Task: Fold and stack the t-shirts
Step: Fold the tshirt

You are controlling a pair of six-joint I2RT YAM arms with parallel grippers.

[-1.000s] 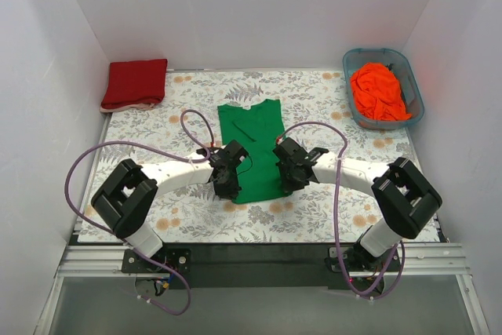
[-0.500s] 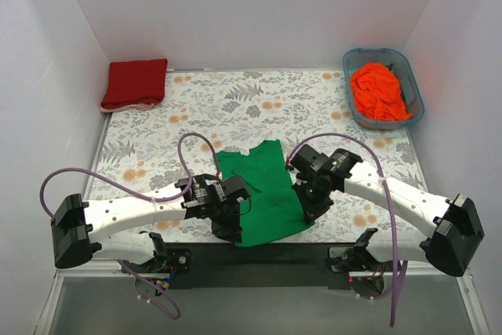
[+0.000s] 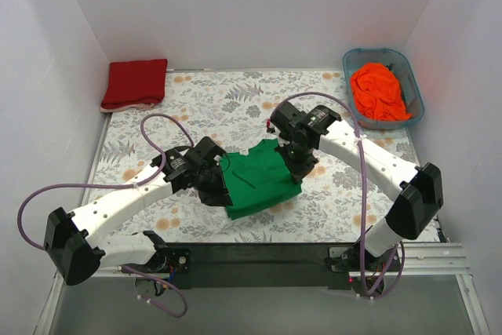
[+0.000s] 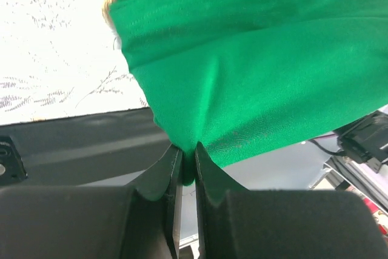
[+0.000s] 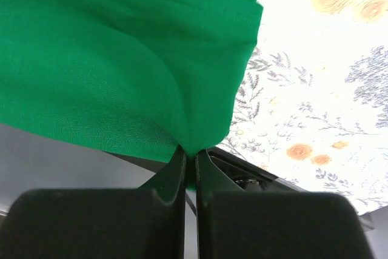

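The green t-shirt (image 3: pixel 259 182) lies doubled over near the middle of the table, its lower part folded back up over itself. My left gripper (image 3: pixel 220 176) is shut on its left edge, the cloth pinched between the jaws (image 4: pixel 187 153). On the right, my right gripper (image 3: pixel 296 159) is shut on the opposite edge of the green t-shirt (image 5: pixel 121 71), with fabric bunched at its tips (image 5: pixel 189 153). A folded dark red t-shirt (image 3: pixel 135 84) rests at the back left corner. The orange t-shirt (image 3: pixel 378 92) sits crumpled in the tub.
The blue-grey plastic tub (image 3: pixel 411 76) stands at the back right corner. A floral tablecloth (image 3: pixel 235 100) covers the table. White walls close in on three sides. Purple cables loop from both arms. A black strip (image 3: pixel 251 250) runs along the near edge.
Both grippers have carried the green shirt's near hem up and away from the front edge, folding it over itself. Both arms have swung toward the table's middle.
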